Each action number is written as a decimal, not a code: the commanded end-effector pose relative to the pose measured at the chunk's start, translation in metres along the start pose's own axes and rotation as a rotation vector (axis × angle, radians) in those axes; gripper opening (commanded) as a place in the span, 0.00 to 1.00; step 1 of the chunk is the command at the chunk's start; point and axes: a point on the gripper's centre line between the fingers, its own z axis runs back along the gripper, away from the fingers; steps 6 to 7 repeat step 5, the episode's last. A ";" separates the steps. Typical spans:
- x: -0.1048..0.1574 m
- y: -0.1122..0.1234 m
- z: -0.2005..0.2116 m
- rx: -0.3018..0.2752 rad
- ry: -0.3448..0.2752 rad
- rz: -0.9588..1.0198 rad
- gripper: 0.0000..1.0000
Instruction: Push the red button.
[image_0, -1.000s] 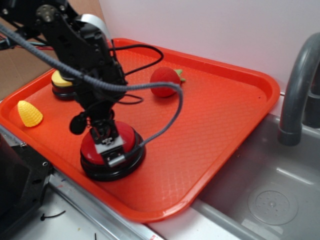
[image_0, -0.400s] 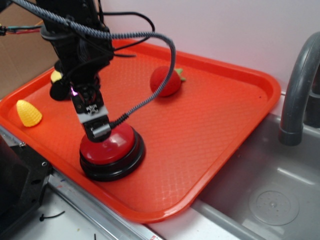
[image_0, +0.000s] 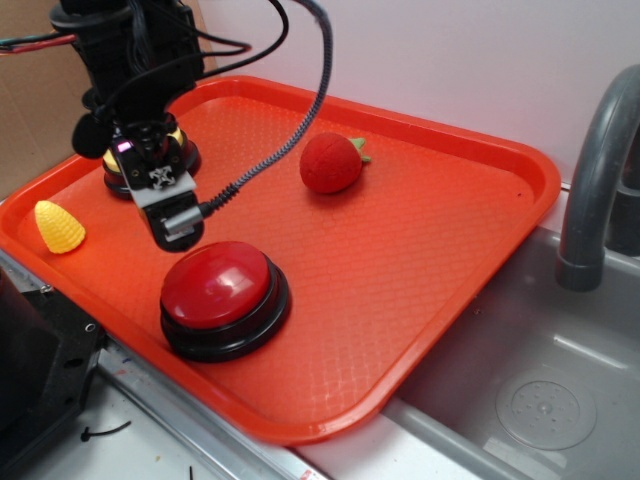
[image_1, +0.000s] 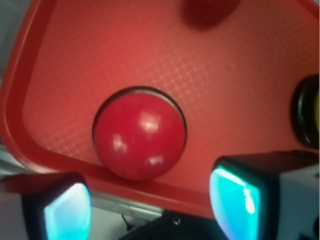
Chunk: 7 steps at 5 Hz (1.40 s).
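The red button (image_0: 218, 284) is a glossy dark-red dome on a black base, near the front edge of the orange tray (image_0: 430, 250). My gripper (image_0: 177, 230) hangs in the air just above and to the left of it, not touching it. In the wrist view the red button (image_1: 139, 135) lies ahead of the gripper (image_1: 152, 207). The two fingers (image_1: 67, 212) stand well apart with nothing between them.
A yellow button (image_0: 178, 150) sits on the tray behind the gripper, partly hidden. A fuzzy red strawberry toy (image_0: 330, 163) lies at the tray's back. A yellow corn toy (image_0: 58, 227) lies at the left. A grey sink (image_0: 540, 380) and faucet (image_0: 592, 170) are on the right.
The gripper was pressed down on the red button's dome. It has lifted off it and moved mostly straight up. The button has stayed in place.
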 end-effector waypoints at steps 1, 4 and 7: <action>0.008 0.009 0.029 -0.023 -0.068 0.053 1.00; 0.010 0.022 0.058 -0.008 -0.064 0.103 1.00; 0.011 0.021 0.065 -0.003 -0.064 0.101 1.00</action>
